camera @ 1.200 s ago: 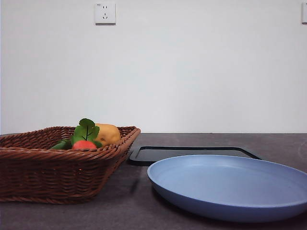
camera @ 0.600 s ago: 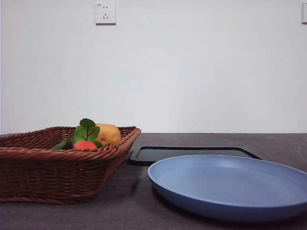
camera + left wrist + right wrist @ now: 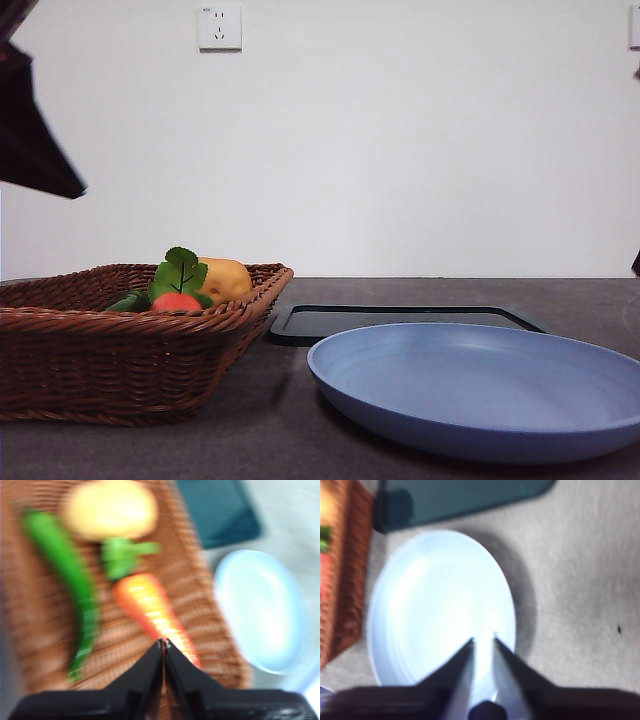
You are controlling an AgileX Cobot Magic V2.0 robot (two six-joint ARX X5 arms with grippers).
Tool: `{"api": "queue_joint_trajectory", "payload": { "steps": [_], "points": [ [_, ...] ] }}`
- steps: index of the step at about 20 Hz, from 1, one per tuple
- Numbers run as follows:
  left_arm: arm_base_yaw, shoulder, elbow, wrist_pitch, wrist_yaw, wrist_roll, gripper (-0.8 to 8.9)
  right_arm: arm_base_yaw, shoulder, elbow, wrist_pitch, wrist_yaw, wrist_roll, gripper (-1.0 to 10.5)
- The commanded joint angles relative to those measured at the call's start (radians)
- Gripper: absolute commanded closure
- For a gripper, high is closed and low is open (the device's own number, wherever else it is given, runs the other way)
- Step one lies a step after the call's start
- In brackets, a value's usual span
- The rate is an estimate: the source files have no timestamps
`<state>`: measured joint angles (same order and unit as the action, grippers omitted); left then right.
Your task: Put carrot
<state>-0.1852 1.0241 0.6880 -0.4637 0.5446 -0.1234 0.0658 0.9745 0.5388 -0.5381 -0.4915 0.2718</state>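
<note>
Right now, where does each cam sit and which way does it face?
Front: low at table height, facing level across basket and blue plate; a dark arm part at top left.
Left wrist: above the basket, facing down at carrot; left hand shut.
Right wrist: above the plate, facing down; right hand slightly open.
Shared: all three show basket and plate.

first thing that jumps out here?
The wicker basket holding the glossy carrot, a potato and a long green vegetable, with the left gripper hanging shut above the carrot. Next, the big blue plate beside the basket, with the right gripper over it, jaws slightly apart.
</note>
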Motion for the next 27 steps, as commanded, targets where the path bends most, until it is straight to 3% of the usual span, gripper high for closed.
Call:
{"api": "queue_joint_trajectory", "payload": {
  "steps": [1, 5, 11, 18, 21, 23, 27],
  "points": [
    [-0.028, 0.007, 0.013, 0.054, 0.007, 0.011, 6.00, 0.002, 0.056, 0.015, 0.011, -0.003, -0.016, 7.3],
    [-0.060, 0.007, 0.013, 0.090, 0.006, -0.032, 5.80, 0.013, 0.152, 0.015, 0.048, 0.001, -0.015, 7.3],
    [-0.084, 0.007, 0.013, 0.092, 0.006, -0.034, 5.81, 0.055, 0.305, 0.015, 0.148, 0.000, 0.010, 7.3],
    [-0.084, 0.007, 0.013, 0.089, 0.006, -0.034, 5.80, 0.055, 0.365, 0.015, 0.173, -0.001, 0.016, 9.4],
    [-0.100, 0.007, 0.013, 0.089, 0.007, -0.034, 4.52, 0.055, 0.359, 0.015, 0.166, -0.008, 0.021, 9.4],
    [-0.122, 0.007, 0.013, 0.089, 0.003, -0.035, 4.50, 0.055, 0.336, 0.015, 0.146, -0.008, 0.027, 9.4],
    [-0.224, 0.007, 0.013, 0.089, -0.225, -0.123, 4.52, 0.054, 0.240, 0.015, 0.094, -0.004, 0.027, 9.4]
  ]
}}
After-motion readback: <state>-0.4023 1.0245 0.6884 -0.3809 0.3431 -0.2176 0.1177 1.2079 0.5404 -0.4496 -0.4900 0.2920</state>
